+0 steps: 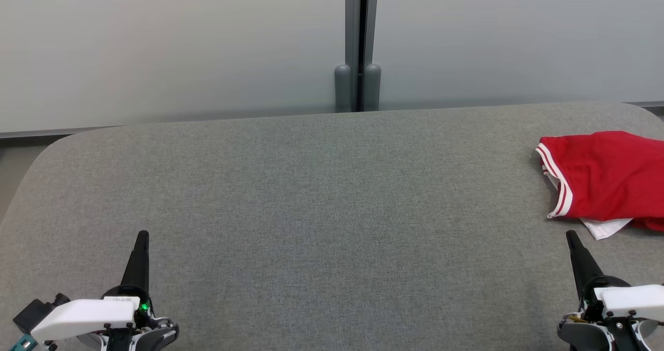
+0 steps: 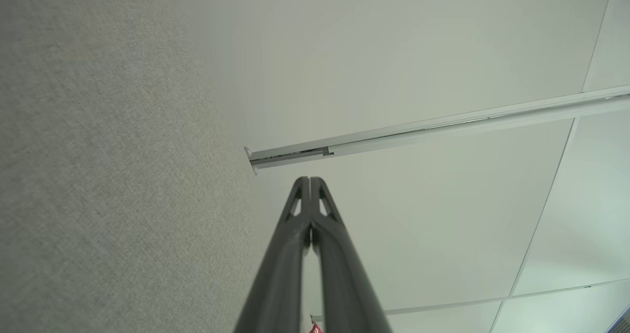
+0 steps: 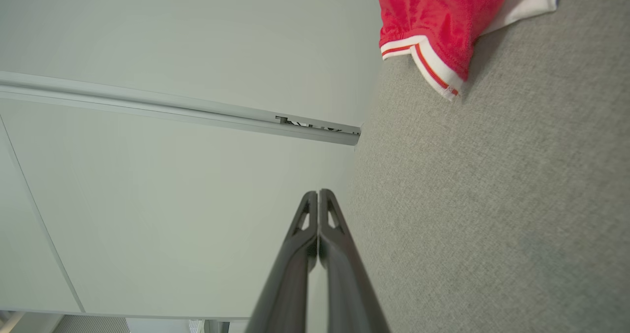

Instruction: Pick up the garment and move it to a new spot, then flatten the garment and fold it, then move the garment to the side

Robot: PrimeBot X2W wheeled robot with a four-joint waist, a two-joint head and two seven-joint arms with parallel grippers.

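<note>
Left gripper (image 1: 142, 235) over grey padded surface (image 1: 311, 185), fingers pressed together, empty. Right gripper (image 1: 571, 235) same: fingers shut tight, nothing held. Red garment (image 1: 604, 177), white-striped hem, white bit poking out, lies loosely bunched on surface just ahead of right gripper, not touching. Well apart from left gripper.

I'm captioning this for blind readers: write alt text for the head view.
A red fabric garment with white striped trim lies bunched at the far right of a grey fabric-covered table, cut off by the picture's edge. The robot's left hand and right hand, both shut and empty, sit at the lower corners, pointing toward a pale wall.
</note>
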